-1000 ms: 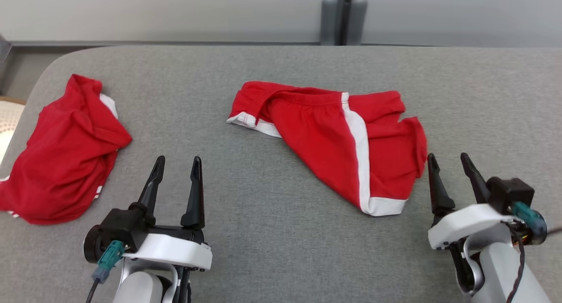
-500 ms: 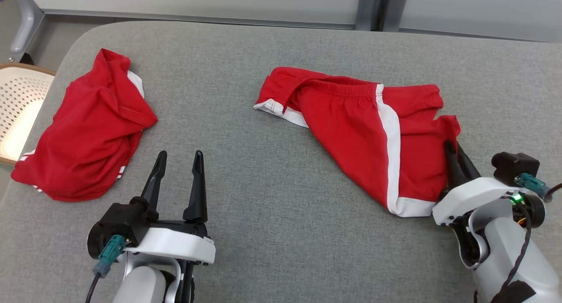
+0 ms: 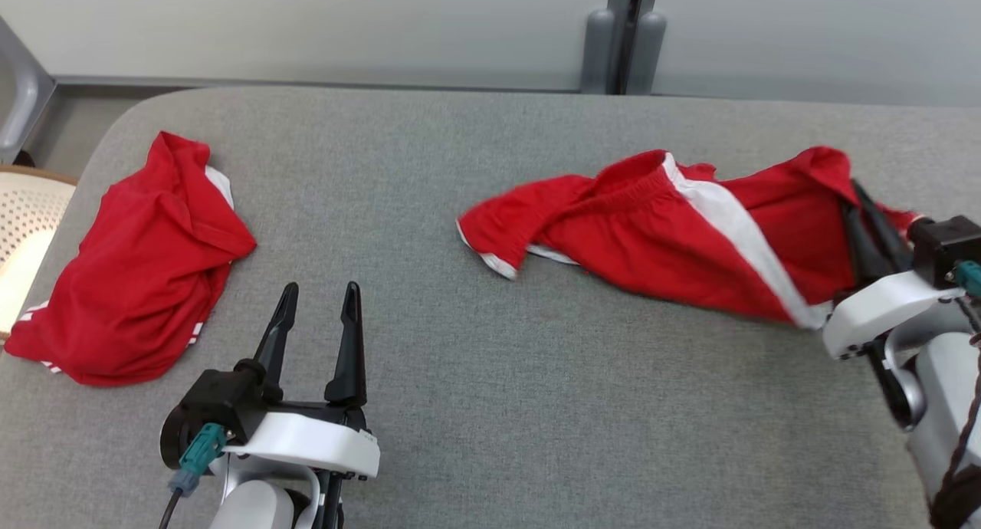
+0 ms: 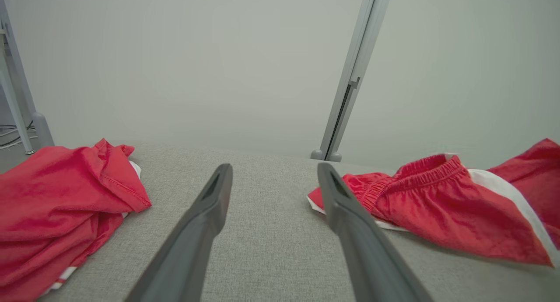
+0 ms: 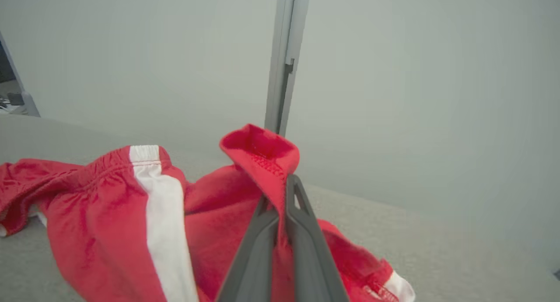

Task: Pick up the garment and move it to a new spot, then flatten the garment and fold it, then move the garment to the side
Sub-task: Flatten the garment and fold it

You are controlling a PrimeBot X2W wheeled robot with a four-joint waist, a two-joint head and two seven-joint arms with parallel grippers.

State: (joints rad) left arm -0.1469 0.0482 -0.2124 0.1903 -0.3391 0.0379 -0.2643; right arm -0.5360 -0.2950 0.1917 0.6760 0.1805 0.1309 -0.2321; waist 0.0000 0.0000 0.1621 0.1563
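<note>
Saw red on the garment [image 3: 651,238] at the right, crossed by one broad white stripe and edged white at the hem. Saw red again on the second cloth [image 3: 138,284] at the left, with white at its far fold and thin white stripes on the near hem. Found plain grey on the table [image 3: 475,422], black fingers and white shells on the left gripper [image 3: 320,291] and right gripper [image 3: 851,195].

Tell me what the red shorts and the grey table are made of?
The red shorts look like soft matte knit cloth, maybe cotton or polyester: they wrinkle and drape from the right claw. The table looks covered in grey woven fabric: its surface is speckled and fuzzy.
</note>
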